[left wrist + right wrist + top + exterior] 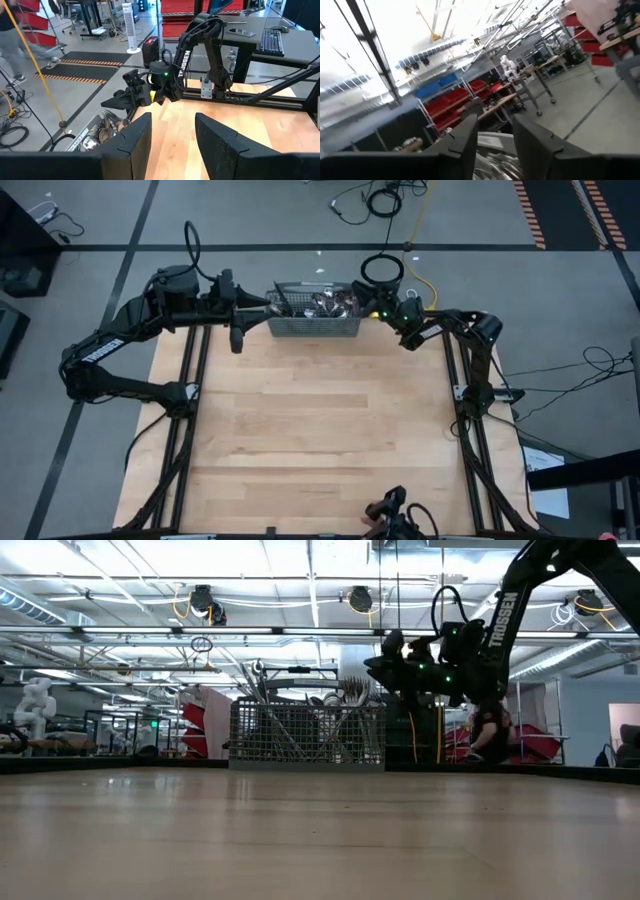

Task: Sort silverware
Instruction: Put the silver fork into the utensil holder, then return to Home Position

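Observation:
A grey wire-mesh basket (315, 315) stands at the middle of the table's far edge. The silverware (330, 303) stands crowded inside it, and handles and heads stick up above the rim (345, 692). My right gripper (376, 304) hangs just above the basket's right end, open, with nothing between its fingers (495, 135). Shiny pieces (492, 161) show below those fingers. My left gripper (264, 304) is held high off the basket's left end, pointing toward it, open and empty (172, 132). It looks across at the right gripper (117, 100).
The wooden tabletop (320, 430) spreads bare from the basket to the near edge. Black frame rails (190, 410) run along both sides. A small dark device (390, 510) sits at the near edge. A person (492, 730) shows in the room beyond the table.

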`<state>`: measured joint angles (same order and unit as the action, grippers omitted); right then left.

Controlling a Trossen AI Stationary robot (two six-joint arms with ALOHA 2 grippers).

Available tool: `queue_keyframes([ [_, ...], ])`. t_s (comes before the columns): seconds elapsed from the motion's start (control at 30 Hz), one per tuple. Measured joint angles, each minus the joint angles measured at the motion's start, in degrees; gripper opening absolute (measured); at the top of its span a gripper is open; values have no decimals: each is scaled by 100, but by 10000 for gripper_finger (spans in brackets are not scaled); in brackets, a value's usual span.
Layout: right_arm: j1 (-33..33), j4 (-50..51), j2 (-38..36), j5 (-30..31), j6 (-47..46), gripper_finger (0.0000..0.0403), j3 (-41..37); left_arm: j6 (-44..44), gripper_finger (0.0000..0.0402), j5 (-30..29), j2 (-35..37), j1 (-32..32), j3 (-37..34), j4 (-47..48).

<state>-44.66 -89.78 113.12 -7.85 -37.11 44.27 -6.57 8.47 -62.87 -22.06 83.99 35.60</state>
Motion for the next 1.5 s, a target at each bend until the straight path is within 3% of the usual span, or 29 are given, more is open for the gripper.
queue_keyframes([
  [0.1, -2, 4, -228, -298, -287, 126, -9, -15, 160, 17, 0, 0, 0, -95],
  [0.2, 3, 15, -760, -1249, -479, 129, -9, -135, 160, 366, 25, 0, 0, -407],
  [0.27, 25, -1, -1255, -2009, -645, 127, -9, -167, 160, 943, 88, 0, 0, -825],
  [0.37, 50, 11, -2217, -3303, -1173, 122, -9, -140, 160, 1576, 337, 3, 0, -1304],
  [0.5, 54, 373, -3678, -4827, -2463, 119, -4, -177, 160, 1546, 909, -120, 0, -1342],
  [0.67, 55, 1961, -5692, -5677, -2845, 119, -2, -56, 160, 1612, 1655, -257, 0, -1276],
  [0.77, 57, 3666, -6941, -5702, -2145, 119, 1, 426, 160, 2063, 1956, -262, 6, -1253],
  [0.83, 139, 5468, -7805, -5409, -1364, 118, 6, 899, 160, 2433, 2051, -262, 9, -1192],
  [0.93, 506, 8800, -9002, -3998, 219, 118, 9, 1560, 160, 2896, 2072, -258, -121, -1033],
  [1.0, 851, 9788, -9501, -2951, 531, 118, -258, 1808, 160, 2947, 2072, -256, -356, -1029],
  [1.03, 1031, 9630, -9674, -2758, 404, 118, -495, 1826, 160, 2951, 2073, -255, -515, -1026],
  [1.2, 1812, 6520, -9902, -2460, -313, 118, -2032, 1786, 160, 3034, 2094, -219, -1494, -1231],
  [1.33, 2646, 5480, -9203, -1839, -386, 118, -3014, 1822, 160, 3231, 2202, -113, -2397, -2099],
  [1.43, 3480, 4205, -8503, -1620, 154, 118, -3143, 1821, 159, 3231, 2459, -32, -3045, -2723],
  [1.5, 4058, 3946, -8071, -1606, 593, 118, -3027, 1831, 159, 3197, 2609, 11, -3518, -3096],
])
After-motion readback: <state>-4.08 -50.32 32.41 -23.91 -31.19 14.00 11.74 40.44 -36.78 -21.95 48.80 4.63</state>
